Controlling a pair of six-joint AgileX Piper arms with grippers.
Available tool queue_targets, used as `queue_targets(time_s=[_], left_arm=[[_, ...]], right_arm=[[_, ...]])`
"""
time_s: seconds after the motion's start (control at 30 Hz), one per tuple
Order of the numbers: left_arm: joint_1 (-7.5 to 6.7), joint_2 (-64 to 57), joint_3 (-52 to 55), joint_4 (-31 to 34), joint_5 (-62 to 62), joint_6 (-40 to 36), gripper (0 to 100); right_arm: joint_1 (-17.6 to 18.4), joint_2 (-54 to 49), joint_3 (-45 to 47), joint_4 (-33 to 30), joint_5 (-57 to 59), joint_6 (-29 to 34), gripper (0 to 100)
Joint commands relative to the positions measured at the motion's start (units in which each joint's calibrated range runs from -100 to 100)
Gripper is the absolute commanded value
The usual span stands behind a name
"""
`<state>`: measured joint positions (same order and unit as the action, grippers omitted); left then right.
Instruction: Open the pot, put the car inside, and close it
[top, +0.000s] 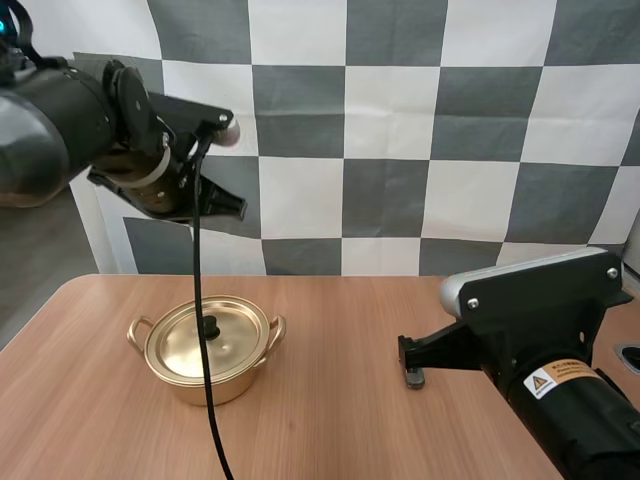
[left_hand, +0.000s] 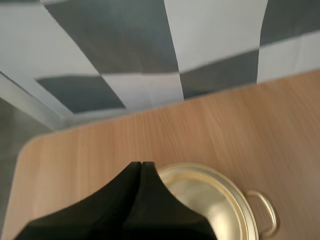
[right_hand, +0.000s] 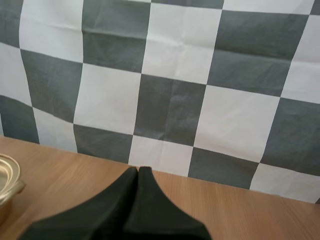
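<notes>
a: where the wood of the table (top: 340, 430) runs out to the left in the high view, the pot (top: 215, 385) stands upright. it is brass-coloured, with two loop handles (top: 139, 330) out to the sides.

b: lid?

a: the lid (top: 180, 345) is seated flat on the rim, with a black knob (top: 212, 326) at its middle. the pot is closed.

b: left gripper?

a: the left gripper (top: 236, 209) is up in the air, above and behind the pot. it is well clear of the pot and touches nothing. in the left wrist view its fingers (left_hand: 125, 195) lie pressed together as one dark wedge with nothing between them. the wedge tip sits over the pot's rim, and the shiny lid and one of the handles are just past it.

b: and the right one?

a: the right gripper (top: 412, 372) is low, with its tip right down at the wood. i cannot tell whether it rests on the surface or hangs just off it. it is well apart from the pot, out to the pot's right, with bare table between them. in the right wrist view the fingers (right_hand: 120, 200) are closed tight against each other and hold nothing. they point across the table toward its far edge. a sliver of the pot's rim shows beside that wedge, apart from it.

b: contact with the pot?

a: neither gripper touches the pot or the lid.
</notes>
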<state>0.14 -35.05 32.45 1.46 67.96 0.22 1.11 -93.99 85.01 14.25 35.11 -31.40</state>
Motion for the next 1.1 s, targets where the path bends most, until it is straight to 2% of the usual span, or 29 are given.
queue_targets(time_s=[0.0, 0.1, 0.27, 0.37, 0.47, 0.53, 0.63, 0.77, 1.07], left_arm=[[0.28, 1.13, 2.54, -0.84, 32.04, 0.31, 0], [0.28, 0.41, 2.54, -0.97, 32.04, 0.09, 0], [0.28, -2.11, 2.54, -0.05, 32.04, -0.85, 0], [0.28, -4.29, 2.54, 2.86, 32.04, -0.85, 0], [0.28, -7.4, 2.54, 7.69, 32.04, -1.72, 0], [0.28, -8.98, 2.54, 10.47, 26.39, -5.05, 0], [0.28, -9.13, 2.54, 7.24, 24.85, -5.53, 0], [0.28, -5.33, 3.88, 1.25, 27.28, -2.14, 0], [0.28, -1.43, 4.86, 1.1, 24.65, -1.61, 0]], right_arm=[[0.0, 6.44, -6.79, 0.06, -3.14, 0.08, 0], [0.0, 17.34, -19.6, 0.06, 4.03, 2.52, 0], [0.0, 35.47, -42.74, -1.19, 35.91, 3.46, 0], [0.0, 44.03, -50.57, -4.73, 49.61, 3.46, 0], [0.0, 49.16, -52.46, -7.97, 54.29, 3.46, 0], [0.0, 50.69, -51.92, -8.13, 56.54, 3.46, 0], [0.0, 50.82, -50.03, -6.78, 57.27, 3.46, 0], [0.0, 49.1, -47.49, -5.63, 57.27, 3.46, 0], [0.0, 44.99, -45.25, -5.53, 57.27, 3.46, 0]])
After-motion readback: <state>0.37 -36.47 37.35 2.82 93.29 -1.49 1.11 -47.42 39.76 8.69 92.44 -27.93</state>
